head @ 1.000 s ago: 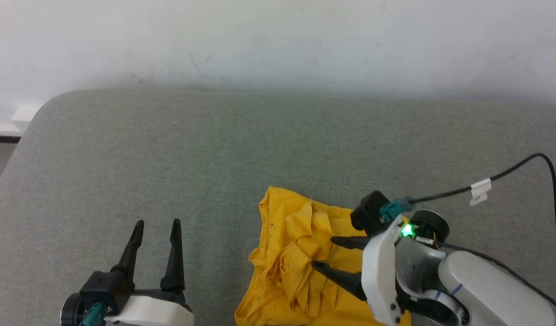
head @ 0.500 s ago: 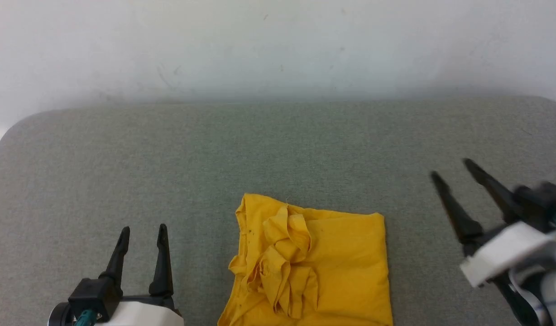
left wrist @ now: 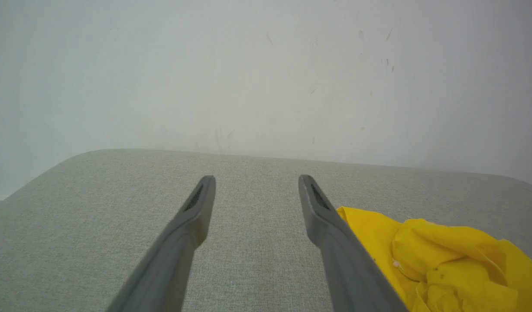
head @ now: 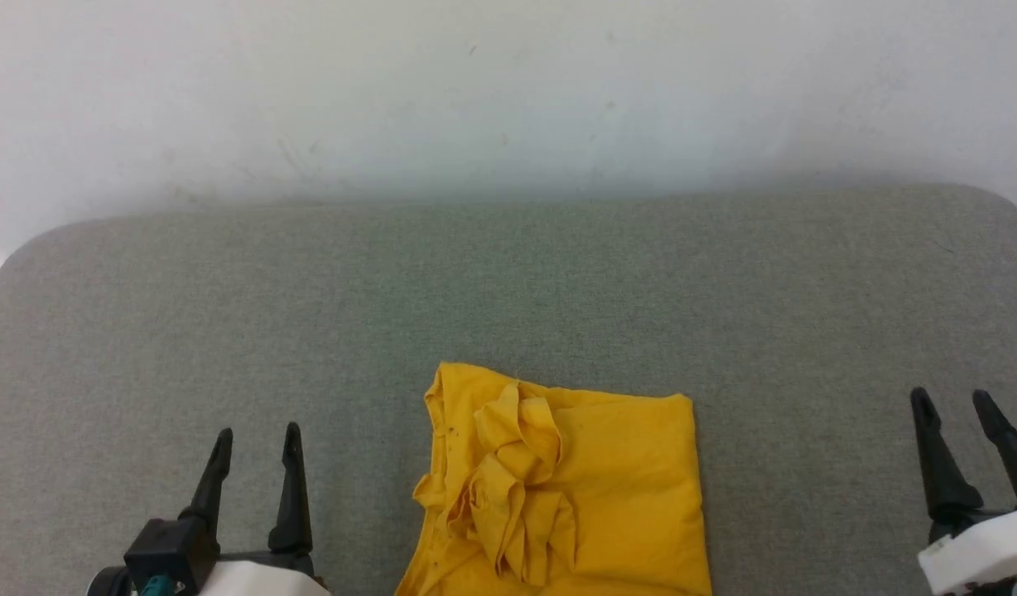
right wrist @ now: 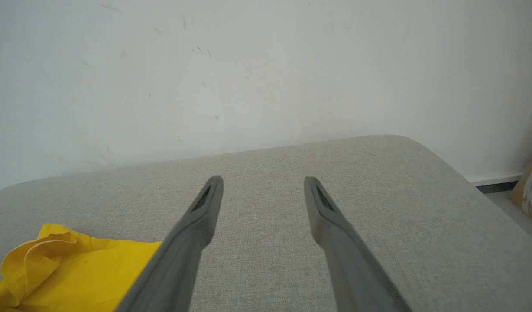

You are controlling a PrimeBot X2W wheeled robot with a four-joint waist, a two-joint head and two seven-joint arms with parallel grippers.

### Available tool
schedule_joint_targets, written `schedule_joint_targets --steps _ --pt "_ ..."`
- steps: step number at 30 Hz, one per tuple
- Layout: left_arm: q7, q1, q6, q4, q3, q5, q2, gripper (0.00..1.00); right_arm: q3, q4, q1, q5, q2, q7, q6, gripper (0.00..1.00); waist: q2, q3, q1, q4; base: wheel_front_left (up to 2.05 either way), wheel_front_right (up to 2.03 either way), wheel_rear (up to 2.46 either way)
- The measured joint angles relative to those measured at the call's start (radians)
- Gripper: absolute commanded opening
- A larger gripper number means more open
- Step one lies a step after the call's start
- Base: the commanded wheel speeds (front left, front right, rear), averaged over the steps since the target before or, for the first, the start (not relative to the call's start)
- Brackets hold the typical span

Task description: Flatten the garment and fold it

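Both finger pairs spread, empty; I see the garment between them, its bunched side facing my left gripper, nearer than the right gripper.

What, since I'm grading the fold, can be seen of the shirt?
The shirt is bright yellow, thin soft cloth, folded into a rough rectangle lying on the grey cushion. Its right part is smooth; a crumpled bunch sits left of centre. Its visible face is plain. Only the cushion touches it.
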Motion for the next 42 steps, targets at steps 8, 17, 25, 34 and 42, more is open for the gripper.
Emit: schedule_joint_targets --steps 8,17,25,34,42 --pt "0.0 0.0 0.001 0.016 -0.002 -0.003 -0.001 1.0 -0.077 0.103 -0.017 0.292 -0.019 0.3 0.0 1.0 0.0 0.005 0.0 0.02 0.0 0.0 0.0" --pt "0.0 -0.009 0.0 0.022 -0.009 -0.011 -0.004 1.0 -0.128 0.337 -0.091 0.597 0.034 0.853 0.0 1.0 0.0 0.015 0.0 0.067 0.0 0.0 0.0" --pt "0.0 -0.03 -0.004 0.027 -0.018 -0.011 -0.009 1.0 -0.079 0.506 -0.269 0.665 0.119 0.914 0.0 1.0 0.0 0.036 0.0002 0.103 0.0 0.0 0.0" --pt "0.0 -0.039 -0.018 0.042 -0.024 -0.01 -0.011 1.0 0.118 0.528 -0.316 0.628 0.097 0.781 0.0 0.0 -0.0001 0.028 0.0001 0.13 0.0 0.0 0.0" --pt "0.0 -0.036 -0.018 0.039 -0.009 -0.01 -0.011 1.0 0.465 0.248 -0.331 0.311 -0.23 0.613 0.0 0.0 0.0 0.013 0.0001 0.094 0.0 0.0 0.0"
